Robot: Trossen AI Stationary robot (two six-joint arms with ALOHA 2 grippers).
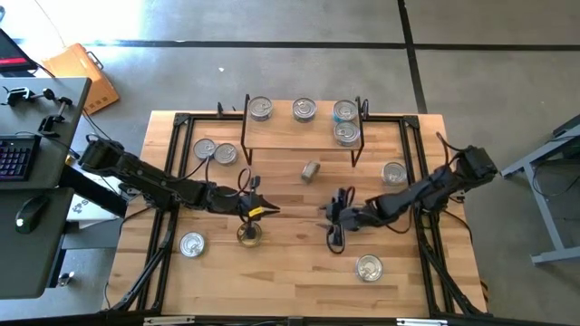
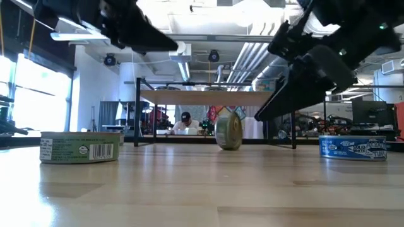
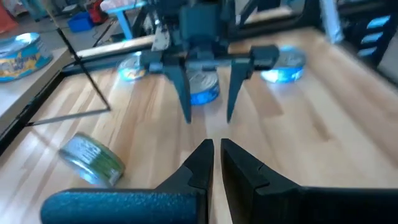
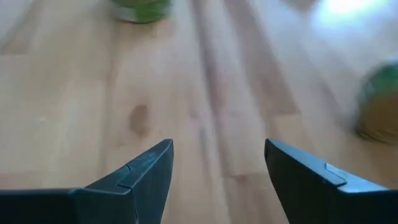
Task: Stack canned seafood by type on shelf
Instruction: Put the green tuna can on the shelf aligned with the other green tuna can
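Left tool [image 1: 256,213] clenched empty mid-table, right tool [image 1: 332,217] released facing it, tipped tin [image 1: 311,170] near shelf [image 1: 299,134] front edge.

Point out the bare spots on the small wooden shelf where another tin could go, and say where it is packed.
The light wood shelf with thin black legs has bare room along its front left and middle, in front of the two silver-lidded round tins at its back edge. Its right end is crowded: two bluish tins sit close together by the right legs.
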